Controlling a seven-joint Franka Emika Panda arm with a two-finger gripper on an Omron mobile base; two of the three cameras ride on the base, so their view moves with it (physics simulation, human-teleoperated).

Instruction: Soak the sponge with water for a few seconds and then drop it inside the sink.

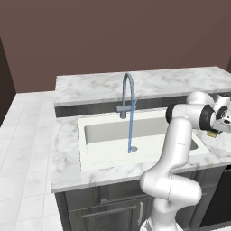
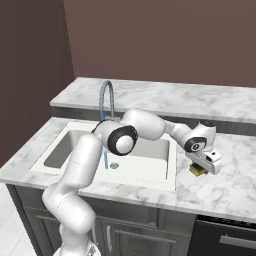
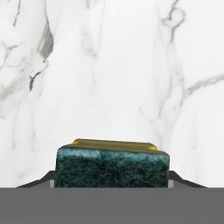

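From the left base view, the water runs in a thin blue line from the faucet down into the sink, and the arm reaches out to the right, over the marble counter beside the basin, so nothing is under the stream yet. Over to the right base view: the gripper is down on the counter right of the sink, and the sponge peeks out yellow beneath it, well apart from the water. In the hand view the sponge sits between the fingertips, dark green face toward the camera, jaws clamped on its sides. So the grab looks made; lifting, soaking under the stream and dropping it in the basin are all left.
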